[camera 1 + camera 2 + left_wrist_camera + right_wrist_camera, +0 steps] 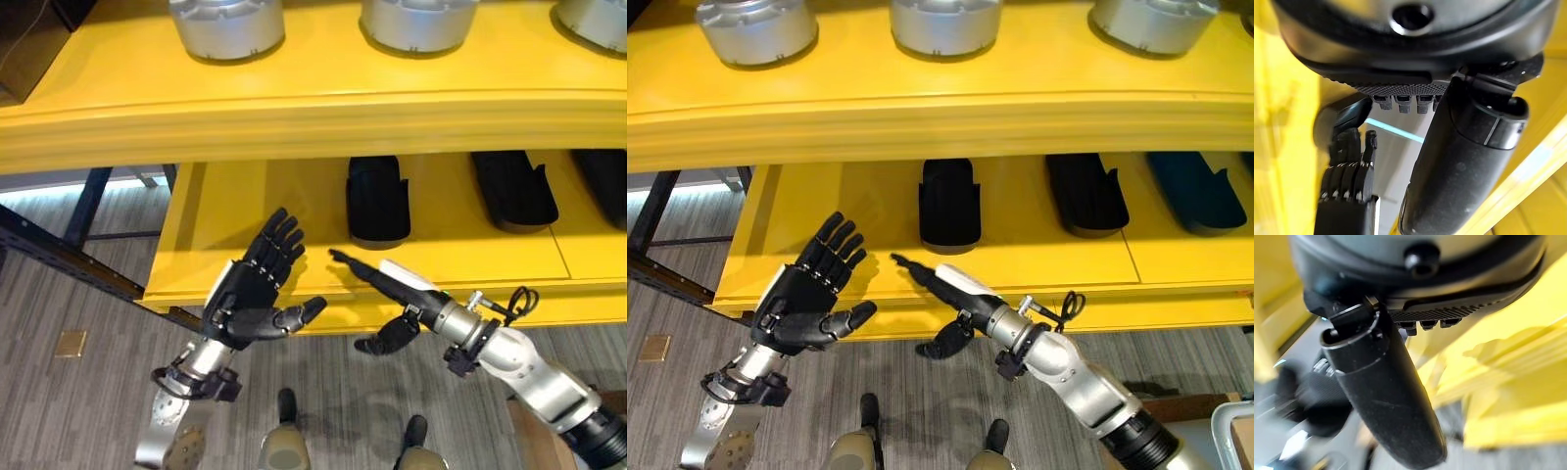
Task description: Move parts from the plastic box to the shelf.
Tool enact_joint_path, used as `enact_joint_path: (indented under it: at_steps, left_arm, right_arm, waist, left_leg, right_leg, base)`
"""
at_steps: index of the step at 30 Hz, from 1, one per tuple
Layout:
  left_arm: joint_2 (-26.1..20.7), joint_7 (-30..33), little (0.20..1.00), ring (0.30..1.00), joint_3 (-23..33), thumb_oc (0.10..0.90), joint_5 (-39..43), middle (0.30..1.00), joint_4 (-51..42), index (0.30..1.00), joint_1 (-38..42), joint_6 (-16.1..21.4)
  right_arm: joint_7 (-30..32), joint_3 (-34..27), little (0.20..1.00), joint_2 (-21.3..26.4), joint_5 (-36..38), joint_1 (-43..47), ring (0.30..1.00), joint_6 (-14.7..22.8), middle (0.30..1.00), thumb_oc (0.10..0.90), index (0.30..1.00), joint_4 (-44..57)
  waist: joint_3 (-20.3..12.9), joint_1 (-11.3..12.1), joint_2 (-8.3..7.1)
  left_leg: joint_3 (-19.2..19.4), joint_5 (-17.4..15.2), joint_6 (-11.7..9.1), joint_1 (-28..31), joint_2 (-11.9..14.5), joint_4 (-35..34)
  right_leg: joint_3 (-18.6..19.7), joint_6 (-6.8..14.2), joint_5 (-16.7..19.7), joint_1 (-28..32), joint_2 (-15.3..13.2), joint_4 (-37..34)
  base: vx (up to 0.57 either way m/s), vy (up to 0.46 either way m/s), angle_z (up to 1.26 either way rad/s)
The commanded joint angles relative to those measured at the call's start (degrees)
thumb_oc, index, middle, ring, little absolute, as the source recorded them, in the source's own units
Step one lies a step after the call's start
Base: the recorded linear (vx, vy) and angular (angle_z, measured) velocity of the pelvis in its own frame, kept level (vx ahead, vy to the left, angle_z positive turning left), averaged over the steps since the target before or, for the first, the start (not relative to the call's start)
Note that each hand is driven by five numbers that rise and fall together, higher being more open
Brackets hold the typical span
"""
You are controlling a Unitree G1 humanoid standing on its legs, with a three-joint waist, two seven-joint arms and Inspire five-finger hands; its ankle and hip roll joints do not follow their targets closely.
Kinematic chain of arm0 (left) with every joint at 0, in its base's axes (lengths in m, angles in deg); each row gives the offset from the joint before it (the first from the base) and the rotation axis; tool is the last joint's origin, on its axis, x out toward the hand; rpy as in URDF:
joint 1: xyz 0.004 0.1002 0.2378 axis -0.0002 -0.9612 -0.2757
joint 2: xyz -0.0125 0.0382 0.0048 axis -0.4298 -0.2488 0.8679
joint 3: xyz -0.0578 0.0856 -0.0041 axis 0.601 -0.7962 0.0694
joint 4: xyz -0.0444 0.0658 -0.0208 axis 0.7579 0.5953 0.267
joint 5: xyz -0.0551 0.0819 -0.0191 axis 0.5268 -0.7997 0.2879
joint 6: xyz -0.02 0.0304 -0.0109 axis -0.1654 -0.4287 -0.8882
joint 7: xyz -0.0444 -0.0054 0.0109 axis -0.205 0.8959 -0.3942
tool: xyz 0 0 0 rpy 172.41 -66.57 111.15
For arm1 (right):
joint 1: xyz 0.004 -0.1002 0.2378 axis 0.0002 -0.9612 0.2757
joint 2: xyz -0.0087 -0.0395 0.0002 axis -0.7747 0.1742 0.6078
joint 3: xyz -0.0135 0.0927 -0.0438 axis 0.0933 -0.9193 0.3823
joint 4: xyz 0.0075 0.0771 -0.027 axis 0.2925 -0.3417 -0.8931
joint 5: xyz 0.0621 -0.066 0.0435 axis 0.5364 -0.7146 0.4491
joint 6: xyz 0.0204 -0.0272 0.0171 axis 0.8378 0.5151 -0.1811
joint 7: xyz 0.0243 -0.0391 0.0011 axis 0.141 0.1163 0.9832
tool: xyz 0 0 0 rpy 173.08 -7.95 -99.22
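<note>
Shelf (294, 117) before me: yellow, two tiers. Upper tier carries three round silver-grey metal parts, upright in a row: one at left (226, 24), one in the middle (418, 22), one at right (595, 18), well apart, tops cut off by the view's edge. Lower tier holds black elongated parts lying flat, long axis running front to back: one near the centre (377, 199), one further right (513, 188), a third at the far right edge (605, 184), partly cut off.

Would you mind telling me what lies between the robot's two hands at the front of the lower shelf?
Nothing: in the left eye view, only bare yellow lower shelf shows between the open left hand and the open right hand.
</note>
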Motion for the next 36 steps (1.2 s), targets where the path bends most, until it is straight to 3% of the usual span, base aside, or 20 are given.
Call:
enact_joint_path:
  at_steps: [1,3,5,11,17,21,24,36]
  left_arm:
    - [-3.0,-0.5,1.000,1.000,1.4,0.900,-1.9,1.000,-6.4,1.000,4.5,3.9]
    - [-3.6,-0.5,1.000,1.000,1.5,0.900,-2.4,1.000,-6.3,1.000,4.0,3.7]
    - [-4.0,-0.1,1.000,1.000,1.6,0.900,-2.2,1.000,-6.4,1.000,3.7,4.0]
    - [-4.5,-2.8,1.000,1.000,3.0,0.900,-1.4,1.000,-5.2,1.000,2.3,4.3]
    - [-2.5,-4.2,1.000,1.000,2.7,0.900,-1.9,1.000,-3.5,1.000,2.7,3.8]
    - [-2.2,-4.9,1.000,1.000,2.8,0.900,-1.6,1.000,-3.4,1.000,2.5,3.4]
    - [-1.3,-5.6,1.000,1.000,2.9,0.900,-1.6,1.000,-3.1,1.000,2.3,3.1]
    - [-0.3,-7.1,1.000,1.000,2.4,0.900,-0.7,1.000,-2.5,1.000,2.6,1.5]
  right_arm:
    - [-6.9,0.5,1.000,-1.0,2.3,6.0,1.000,2.5,1.000,0.900,1.000,5.4]
    - [-10.5,2.3,1.000,0.1,-0.9,5.0,1.000,-0.7,1.000,0.900,1.000,4.8]
    - [-10.3,2.8,1.000,0.6,-2.6,4.9,1.000,-0.7,1.000,0.900,1.000,4.2]
    - [-3.4,2.4,1.000,3.4,-17.6,3.6,1.000,2.0,1.000,0.900,1.000,0.3]
    - [2.2,1.2,1.000,1.1,-27.7,5.7,1.000,1.6,1.000,0.900,1.000,-7.4]
    - [6.8,0.5,1.000,0.5,-31.1,6.1,1.000,0.8,1.000,0.900,1.000,-9.8]
    - [13.5,-2.0,1.000,-1.5,-33.3,6.7,1.000,1.1,1.000,0.900,1.000,-12.3]
    - [13.7,0.3,1.000,-5.4,-37.2,8.1,1.000,-1.3,1.000,0.900,1.000,-21.6]
  waist:
    - [-4.5,1.3,-1.65]
    - [-4.9,1.8,-2.05]
    - [-5.0,2.0,-2.21]
    - [-5.3,2.4,-2.77]
    - [-5.8,2.4,-2.36]
    - [-5.9,2.5,-2.02]
    - [-6.0,2.4,-1.48]
    - [-6.4,3.1,-0.92]
  left_leg:
    - [4.3,-6.9,0.4,2.4,3.0,4.8]
    - [4.1,-6.6,0.2,2.7,3.1,4.5]
    - [4.1,-6.6,0.2,2.9,3.1,4.3]
    - [3.8,-6.4,0.0,3.5,3.3,4.0]
    - [3.7,-6.9,0.1,3.7,3.2,4.4]
    - [3.5,-7.1,0.1,3.8,3.2,4.6]
    - [3.4,-7.6,0.3,3.7,3.0,5.0]
    - [3.1,-8.4,0.4,3.6,2.7,5.6]
  right_leg:
    - [-1.8,-1.1,-5.0,-2.5,-1.9,6.6]
    - [-2.3,-1.1,-5.0,-2.0,-1.7,6.3]
    - [-2.5,-1.1,-5.0,-1.8,-1.6,6.2]
    - [-3.1,-1.0,-5.0,-1.2,-1.3,6.1]
    - [-3.2,-1.3,-5.4,-0.7,-1.3,6.3]
    - [-3.3,-1.3,-5.5,-0.7,-1.4,6.5]
    - [-3.2,-1.3,-5.7,-0.9,-1.6,6.9]
    - [-3.7,-1.7,-6.3,-0.8,-1.9,7.5]
  base:
    - [0.02,-0.031,0.01]
    - [0.04,-0.048,0.02]
    - [0.03,-0.032,0.01]
    - [0.03,-0.028,0.06]
    - [0.02,0.006,0.00]
    - [0.00,0.000,0.00]
    - [0.01,0.012,0.00]
    - [0.00,0.005,0.01]
